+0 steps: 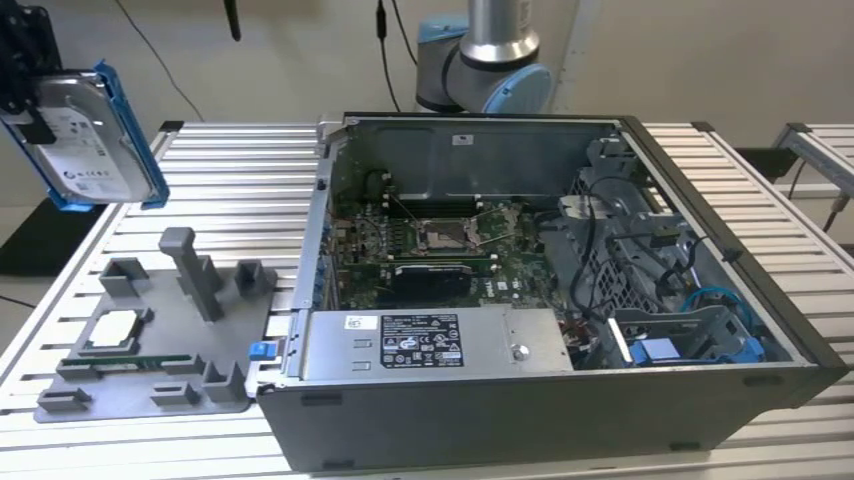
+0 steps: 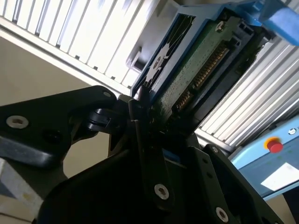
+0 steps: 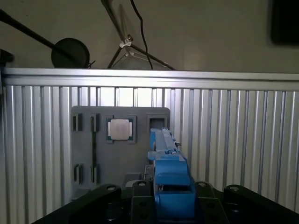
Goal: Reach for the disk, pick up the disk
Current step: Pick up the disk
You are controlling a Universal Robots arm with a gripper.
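Disk (image 1: 91, 130): one, exterior view, clamped upright in gripper (image 1: 27, 100), above slatted table's (image 1: 227, 160) corner, exterior view's left. One tray (image 1: 147, 350) and one open computer case (image 1: 534, 280) on the table. Second wrist view: jaws closed on disk edge. First wrist view: one chip (image 3: 119, 129) in tray, plain wall (image 3: 210, 37) behind.

Setting was a robotics lab: slatted aluminium surface (image 1: 227, 160), opened computer case (image 1: 534, 420), grey parts fixture (image 1: 174, 338), robot arm base (image 1: 487, 70) stood behind.

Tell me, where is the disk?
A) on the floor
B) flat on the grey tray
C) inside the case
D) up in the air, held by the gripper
D: the disk is clamped in the gripper, high above the tray and beside the case.
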